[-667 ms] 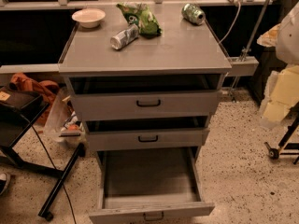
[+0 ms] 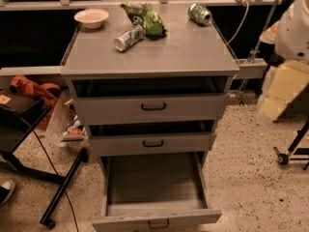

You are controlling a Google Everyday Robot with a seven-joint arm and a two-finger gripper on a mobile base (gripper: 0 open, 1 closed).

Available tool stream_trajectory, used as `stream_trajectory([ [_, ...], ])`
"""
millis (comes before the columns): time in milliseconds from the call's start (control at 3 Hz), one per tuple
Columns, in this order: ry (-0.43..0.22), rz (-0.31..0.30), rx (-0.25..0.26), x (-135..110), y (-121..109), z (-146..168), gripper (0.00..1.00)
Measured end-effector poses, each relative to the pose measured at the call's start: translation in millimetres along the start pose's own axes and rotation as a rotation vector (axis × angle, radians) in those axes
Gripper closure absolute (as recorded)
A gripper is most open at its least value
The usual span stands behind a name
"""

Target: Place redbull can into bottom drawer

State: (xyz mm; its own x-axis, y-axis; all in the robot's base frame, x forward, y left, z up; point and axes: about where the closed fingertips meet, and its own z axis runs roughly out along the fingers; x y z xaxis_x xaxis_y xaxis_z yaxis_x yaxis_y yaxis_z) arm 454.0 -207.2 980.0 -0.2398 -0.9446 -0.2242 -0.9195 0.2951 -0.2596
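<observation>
Redbull can (image 2: 129,37) on its side on the desk (image 2: 193,52), left of centre toward the back edge, just beside a green snack bag (image 2: 147,17). White bowl (image 2: 91,17) at the back-left corner and green can (image 2: 200,13) near the back-right. Bottom drawer (image 2: 155,218) pulled well out below the front edge, top drawer (image 2: 153,108) and middle drawer (image 2: 152,143) only slightly out. Gripper (image 2: 280,88) beyond the desk's right edge, angled down from the pale arm (image 2: 295,23), well apart from the can; open.
</observation>
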Motion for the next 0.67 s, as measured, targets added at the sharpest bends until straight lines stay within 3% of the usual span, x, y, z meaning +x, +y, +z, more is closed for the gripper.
stream_trajectory([
  [333, -0.053, 0.067, 0.016, -41, -31, 15, 0.00],
  [667, -0.115, 0.158, 0.004, -103, -62, 33, 0.00],
])
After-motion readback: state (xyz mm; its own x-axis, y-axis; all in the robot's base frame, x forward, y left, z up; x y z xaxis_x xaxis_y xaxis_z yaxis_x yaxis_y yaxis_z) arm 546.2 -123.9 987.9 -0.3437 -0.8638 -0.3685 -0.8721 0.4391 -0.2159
